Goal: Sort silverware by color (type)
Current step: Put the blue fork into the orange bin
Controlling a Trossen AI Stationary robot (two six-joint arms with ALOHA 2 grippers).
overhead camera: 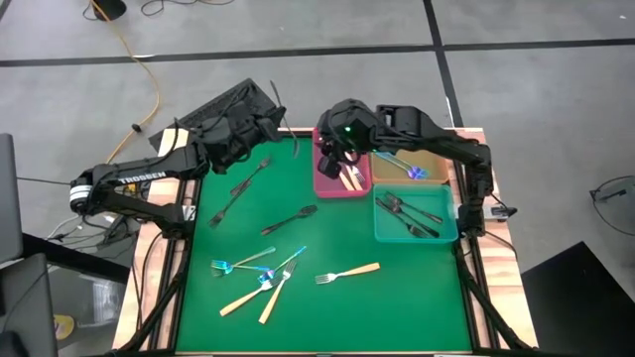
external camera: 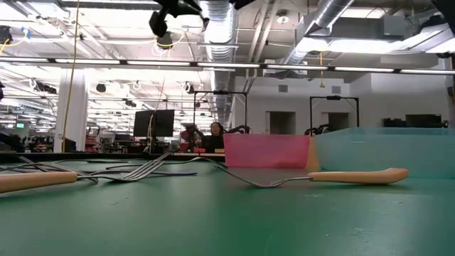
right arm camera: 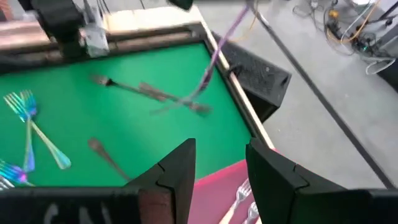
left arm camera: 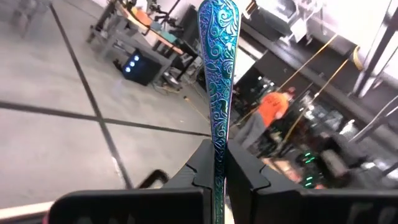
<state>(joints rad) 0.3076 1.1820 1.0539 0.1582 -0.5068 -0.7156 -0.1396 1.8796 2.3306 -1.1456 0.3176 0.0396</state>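
Observation:
My left gripper (overhead camera: 260, 121) hangs over the table's far left corner, shut on an iridescent blue fork (left arm camera: 217, 74). My right gripper (right arm camera: 221, 168) hovers open above the pink tray (overhead camera: 324, 183), which holds tan-handled forks (overhead camera: 350, 177). Loose on the green mat lie three black forks (overhead camera: 288, 220), three blue forks (overhead camera: 241, 263) and three tan-handled forks (overhead camera: 349, 272). More blue forks (overhead camera: 409, 169) lie in the tan tray and black ones (overhead camera: 409, 216) in the teal tray. My left gripper pinches the blue fork's shaft (left arm camera: 217, 171) between its two fingers. The fork lies across the fingers, and its embossed handle end (left arm camera: 217, 18) sticks out past the fingertips toward the far side. It is lifted clear of the table. The tine end sticks out on the near side of the fingers.
The tan tray (overhead camera: 437, 159) and teal tray (overhead camera: 382, 233) sit along the right edge behind and beside the pink one. A wooden rim (overhead camera: 169, 288) borders the mat. A black box (overhead camera: 223, 104) stands off the far left corner. Bare mat shows at the near right (overhead camera: 417, 307).

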